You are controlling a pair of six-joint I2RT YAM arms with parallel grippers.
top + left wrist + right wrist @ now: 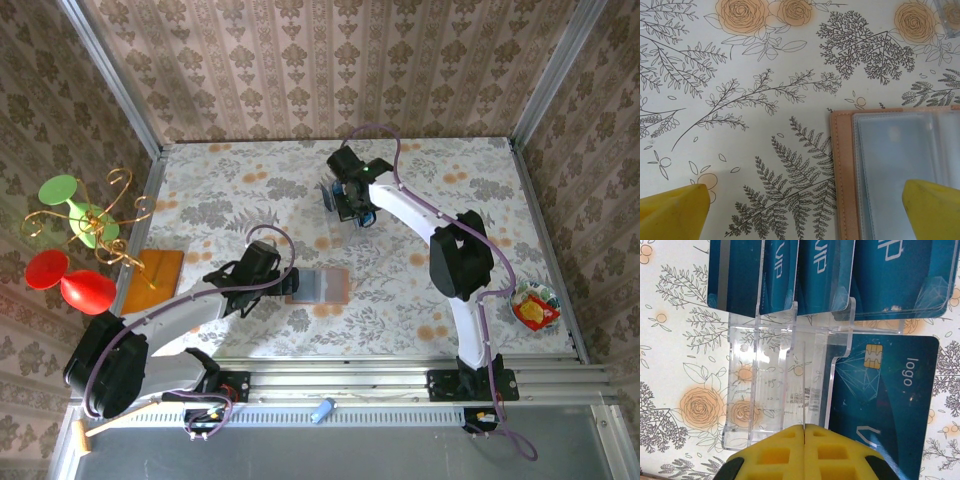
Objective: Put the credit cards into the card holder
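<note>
Right gripper (804, 430) closed on an edge-on credit card (804, 385) — face hidden.

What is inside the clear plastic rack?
Blue credit cards stand upright in the rack's far slots. The plastic walls cover their lower edges, so their number is unclear.

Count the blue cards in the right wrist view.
5 blue cards: four stand in the clear rack along the top, one leans in a near slot at lower right. A thin edge in the right hand's pinch may be another.
</note>
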